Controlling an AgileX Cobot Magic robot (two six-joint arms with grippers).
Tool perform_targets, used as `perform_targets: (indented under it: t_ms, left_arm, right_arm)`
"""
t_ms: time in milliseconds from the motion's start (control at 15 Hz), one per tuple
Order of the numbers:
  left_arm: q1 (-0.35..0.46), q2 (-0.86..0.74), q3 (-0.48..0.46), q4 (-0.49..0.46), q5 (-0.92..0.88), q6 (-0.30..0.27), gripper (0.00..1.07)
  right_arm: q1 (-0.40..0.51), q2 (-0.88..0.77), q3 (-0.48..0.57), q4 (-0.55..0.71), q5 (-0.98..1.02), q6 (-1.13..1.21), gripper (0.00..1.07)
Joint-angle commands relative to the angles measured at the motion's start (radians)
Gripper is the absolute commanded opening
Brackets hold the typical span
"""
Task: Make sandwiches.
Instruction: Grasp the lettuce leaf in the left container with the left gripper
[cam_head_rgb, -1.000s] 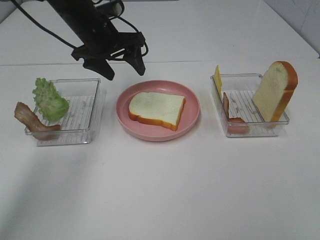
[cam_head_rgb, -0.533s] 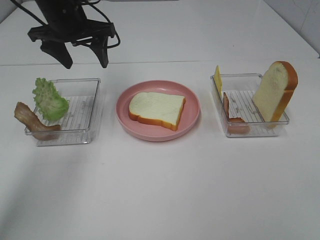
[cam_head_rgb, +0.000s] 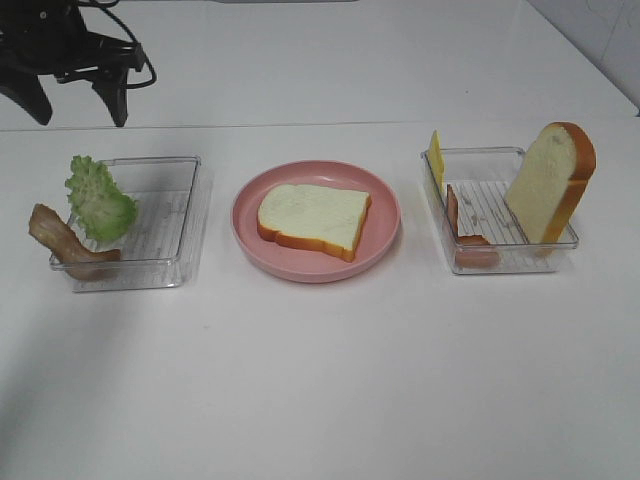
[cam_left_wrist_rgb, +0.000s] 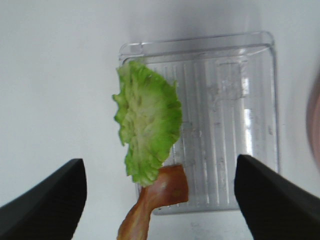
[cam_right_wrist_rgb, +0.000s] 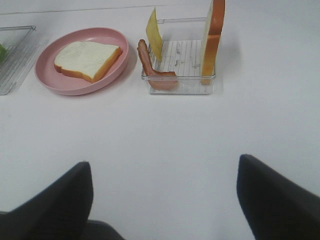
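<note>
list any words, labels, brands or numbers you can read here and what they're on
No text can be read.
Left clear tray: faint moulded marks on its floor, too blurred to read.
Right clear tray: faint marks too, too small to read.
Pink plate and bread slice: no print shows.

- Setting: a robot laboratory test bench, laid out as a mock kitchen task.
- Counter (cam_head_rgb: 320, 400): one plain white surface that fills all three views.
- Left gripper (cam_head_rgb: 80, 110): black and two-fingered, with a loose black cable (cam_head_rgb: 140, 62) trailing from its arm, above the counter's far left.
- Right gripper (cam_right_wrist_rgb: 162, 161): its dark fingers frame a wrist-mounted camera's view of the counter.
- Food: moulded toy pieces, namely a bread slice (cam_head_rgb: 312, 218) with an even orange-brown crust, a lettuce leaf (cam_head_rgb: 100, 198) and a stiff bacon strip (cam_head_rgb: 60, 240).
- Layout: a left-hand tray (cam_head_rgb: 190, 215) and a right-hand tray (cam_head_rgb: 500, 262), both clear and ribbed, flank a round pink plate (cam_head_rgb: 385, 225) in one staged row.
</note>
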Motion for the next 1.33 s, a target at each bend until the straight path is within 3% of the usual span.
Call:
perform_targets:
  t_ms: [67,600,867,1133,1333]
  left_arm:
    - [0.035,-0.007,0.031,0.013,0.077,-0.009,0.76]
    - [0.056,0.106,0.031,0.012,0.004,-0.005,0.76]
    - [0.056,0.147,0.031,0.012,-0.049,-0.005,0.54]
    - [0.056,0.161,0.031,0.013,-0.051,-0.005,0.4]
    - [0.056,0.162,0.031,0.021,-0.069,-0.005,0.15]
  right_arm:
    - [-0.005,-0.013,0.002,0.006,-0.009,-0.002,0.75]
    - [-0.005,-0.013,0.002,0.006,-0.009,-0.002,0.75]
    - [-0.005,-0.013,0.002,0.006,-0.009,-0.002,0.75]
    - [-0.005,-0.013,0.002,0.006,-0.009,-0.002,0.75]
    - [-0.005,-0.013,0.002,0.006,-0.009,-0.002,0.75]
